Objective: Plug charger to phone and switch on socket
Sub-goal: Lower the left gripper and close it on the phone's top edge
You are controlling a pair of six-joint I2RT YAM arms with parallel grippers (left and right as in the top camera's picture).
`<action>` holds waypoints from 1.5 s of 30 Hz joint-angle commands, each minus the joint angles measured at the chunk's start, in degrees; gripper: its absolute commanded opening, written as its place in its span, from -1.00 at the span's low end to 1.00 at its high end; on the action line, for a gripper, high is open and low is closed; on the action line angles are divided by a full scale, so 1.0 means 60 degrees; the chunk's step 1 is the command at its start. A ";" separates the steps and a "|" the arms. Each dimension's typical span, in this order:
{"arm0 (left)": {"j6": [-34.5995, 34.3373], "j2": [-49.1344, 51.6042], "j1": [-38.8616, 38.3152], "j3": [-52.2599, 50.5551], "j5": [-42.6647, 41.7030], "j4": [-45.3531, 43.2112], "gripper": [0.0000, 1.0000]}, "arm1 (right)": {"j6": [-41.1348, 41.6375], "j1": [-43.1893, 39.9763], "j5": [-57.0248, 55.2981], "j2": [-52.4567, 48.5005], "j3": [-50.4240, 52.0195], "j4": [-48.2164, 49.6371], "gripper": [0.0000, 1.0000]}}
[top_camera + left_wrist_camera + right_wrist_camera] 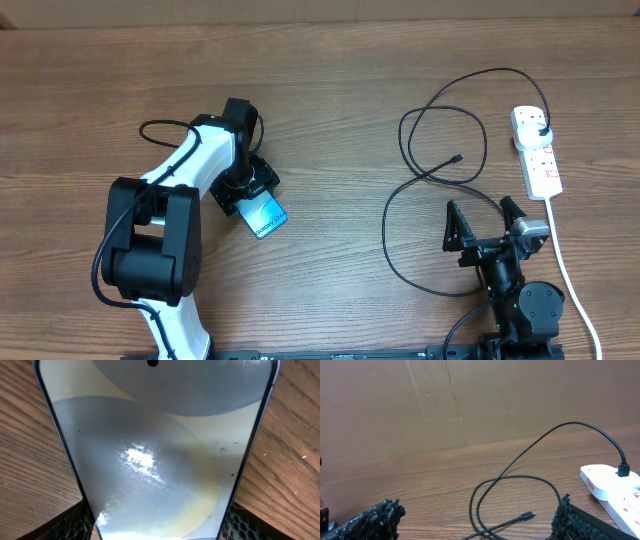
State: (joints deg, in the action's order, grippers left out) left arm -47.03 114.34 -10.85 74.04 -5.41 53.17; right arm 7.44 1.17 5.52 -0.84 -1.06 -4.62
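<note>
Left gripper [252, 203] is clamped on the phone [265, 218], a glossy glass slab with a blue screen. Grainy wood table [340, 80] all around. Right gripper [484, 222] gapes wide, nubby black pads [375, 520], near the thin looping charger [455, 159] plugged into the white socket [541, 165].

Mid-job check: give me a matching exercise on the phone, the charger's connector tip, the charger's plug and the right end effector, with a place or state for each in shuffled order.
Column one
1. phone
2. connector tip
3. plug
4. right end effector

Column two
A. open, holding nothing
B. seated in the socket
C. gripped in the left end effector
D. lying loose on the table

Pairs: 1-C, 2-D, 3-B, 4-A
</note>
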 commanded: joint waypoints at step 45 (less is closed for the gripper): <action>0.2481 0.0736 0.0000 0.1719 -0.1224 0.2437 0.11 | -0.0040 -0.0036 -0.0058 0.0109 0.0098 0.0036 1.00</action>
State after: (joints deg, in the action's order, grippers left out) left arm -34.46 118.43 -10.79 82.91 -11.00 67.09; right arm 7.44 1.15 5.52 -0.84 -1.06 -4.64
